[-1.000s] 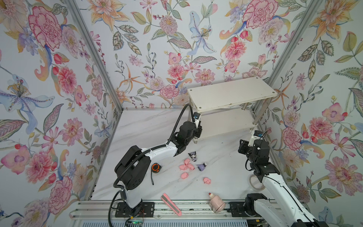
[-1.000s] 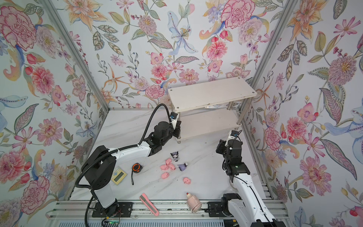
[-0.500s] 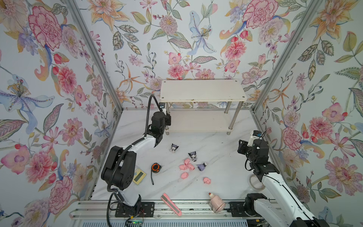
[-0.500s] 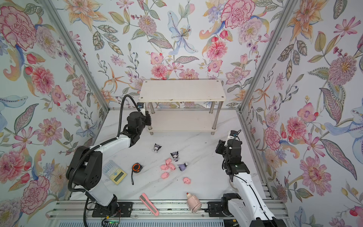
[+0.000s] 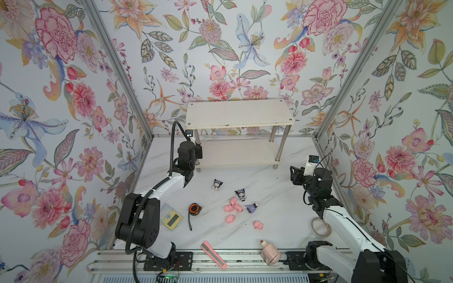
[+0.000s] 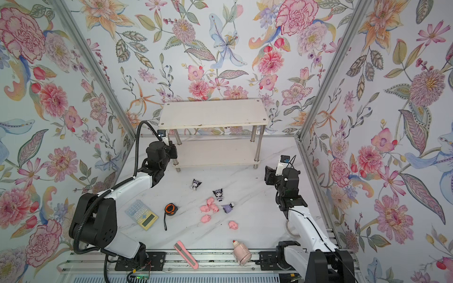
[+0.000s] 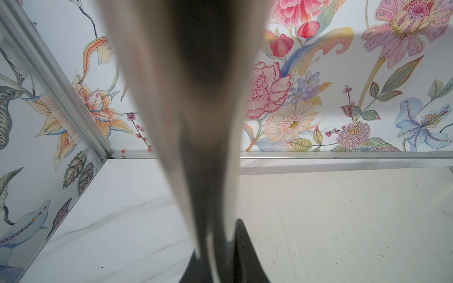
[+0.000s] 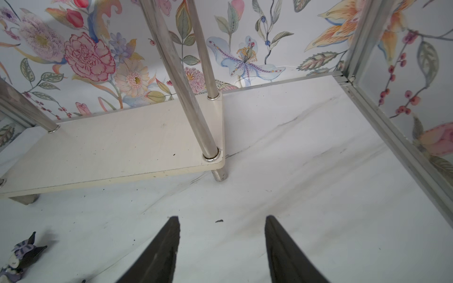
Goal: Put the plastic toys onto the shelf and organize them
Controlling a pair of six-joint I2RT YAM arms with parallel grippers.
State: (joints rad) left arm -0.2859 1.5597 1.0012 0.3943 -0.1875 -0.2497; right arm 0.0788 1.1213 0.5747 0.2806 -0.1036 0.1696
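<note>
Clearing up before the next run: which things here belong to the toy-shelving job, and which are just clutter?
Job: shelf, pink pigs, horned figurines.
Clutter: calculator, tape measure, box cutter, pink bottle, tape roll.

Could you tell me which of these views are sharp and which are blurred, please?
Left wrist view: the shelf leg sits close to the lens, a wide out-of-focus smear, with the wallpaper behind it sharp. Right wrist view: crisp, with the lower board and right gripper in focus. In both top views: even light, soft shadows.
</note>
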